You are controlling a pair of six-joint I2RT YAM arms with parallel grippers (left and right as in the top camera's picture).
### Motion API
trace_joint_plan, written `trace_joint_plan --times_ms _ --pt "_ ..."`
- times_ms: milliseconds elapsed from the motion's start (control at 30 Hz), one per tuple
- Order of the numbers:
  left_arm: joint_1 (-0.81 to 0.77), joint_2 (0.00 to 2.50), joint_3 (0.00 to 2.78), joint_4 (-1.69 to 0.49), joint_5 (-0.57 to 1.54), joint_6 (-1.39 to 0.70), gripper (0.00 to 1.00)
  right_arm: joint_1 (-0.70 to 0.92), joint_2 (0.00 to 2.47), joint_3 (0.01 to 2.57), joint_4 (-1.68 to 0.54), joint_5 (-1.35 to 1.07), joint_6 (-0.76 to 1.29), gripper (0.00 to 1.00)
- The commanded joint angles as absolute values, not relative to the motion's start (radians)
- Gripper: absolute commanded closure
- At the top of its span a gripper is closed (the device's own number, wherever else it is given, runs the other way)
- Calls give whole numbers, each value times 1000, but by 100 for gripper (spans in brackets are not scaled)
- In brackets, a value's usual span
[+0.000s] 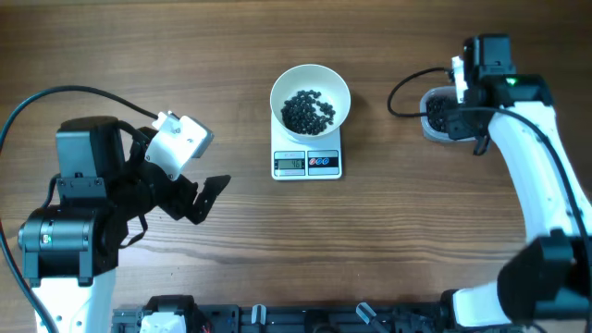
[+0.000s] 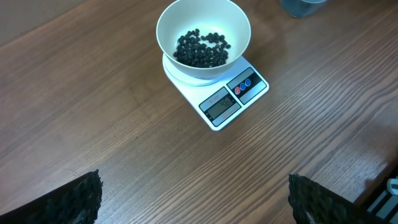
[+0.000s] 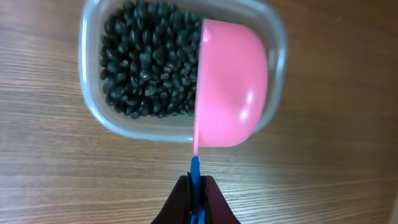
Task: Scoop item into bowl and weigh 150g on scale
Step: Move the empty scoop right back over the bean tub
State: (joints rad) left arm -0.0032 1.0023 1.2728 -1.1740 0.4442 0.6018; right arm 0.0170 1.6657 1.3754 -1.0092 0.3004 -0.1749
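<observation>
Table [image 1: 250,250] free between left gripper [image 1: 205,199] and scale [image 1: 307,163]; obstacles: bowl [image 1: 337,88] atop scale, tub [image 1: 431,128] farther right.

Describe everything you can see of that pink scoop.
The pink scoop is a smooth, glossy, plastic-looking cup turned on its side, rounded back showing. Its thin blue handle is pinched in the right tool. It hangs over one end of the clear tub of black pellets; whether it touches them is unclear.
</observation>
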Motion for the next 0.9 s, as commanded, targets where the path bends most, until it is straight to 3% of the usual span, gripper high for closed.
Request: trace_joint_plan --times_ms 0,400,667,867 --pt "4 1004 1291 -1172 467 621 0 18 1753 1381 -991 321 -86 96" --pt "4 1004 1291 -1172 467 621 0 18 1810 1380 -872 476 -34 96" --pt "4 1004 1291 -1172 467 621 0 19 1862 1362 -876 430 -132 96" --pt "4 1004 1291 -1172 467 621 0 19 1862 1362 -876 182 -208 96"
